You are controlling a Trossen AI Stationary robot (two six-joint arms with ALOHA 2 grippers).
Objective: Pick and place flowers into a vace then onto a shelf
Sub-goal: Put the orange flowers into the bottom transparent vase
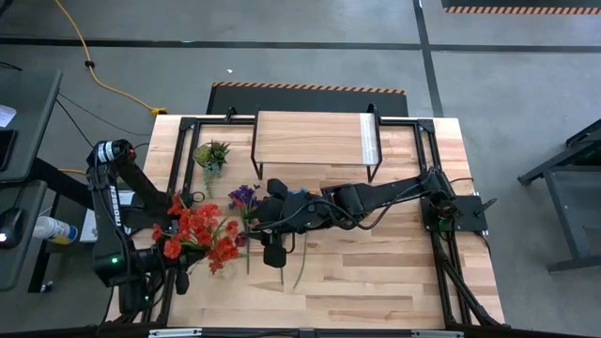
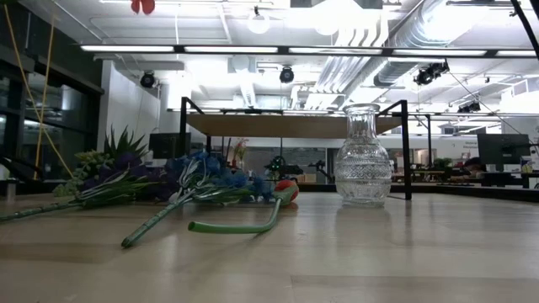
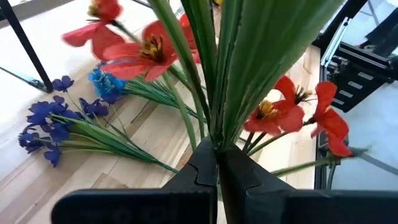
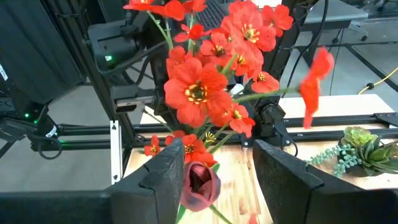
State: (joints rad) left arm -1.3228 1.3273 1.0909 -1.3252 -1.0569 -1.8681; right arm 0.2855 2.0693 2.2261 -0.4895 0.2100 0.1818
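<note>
My left gripper (image 3: 217, 171) is shut on a bunch of red flowers (image 1: 200, 235) and holds it over the table's near left part (image 1: 178, 252). My right gripper (image 4: 217, 168) hangs open above the table's middle (image 1: 261, 223), facing the red blooms (image 4: 205, 93). A dark red bloom (image 4: 199, 180) shows between its fingers. Purple (image 3: 50, 121) and blue (image 3: 102, 81) flowers lie flat on the table. An orange-bloomed stem (image 2: 285, 192) lies beside them. The glass vase (image 2: 362, 160) stands upright on its base. The shelf (image 1: 315, 141) stands at the far edge. My left gripper pinches the bundled green stems (image 3: 214, 137) between its two shut fingers, near their lower ends. The stems run on past the fingertips, fanning out to the red blooms (image 3: 273, 112). The bunch is lifted clear of the table.
A small green spiky plant (image 1: 211, 153) stands left of the shelf on the table top. The shelf's black legs (image 1: 376, 174) reach down to the table. Bare wood lies at the near right (image 1: 394, 282). The vase does not show in the high view.
</note>
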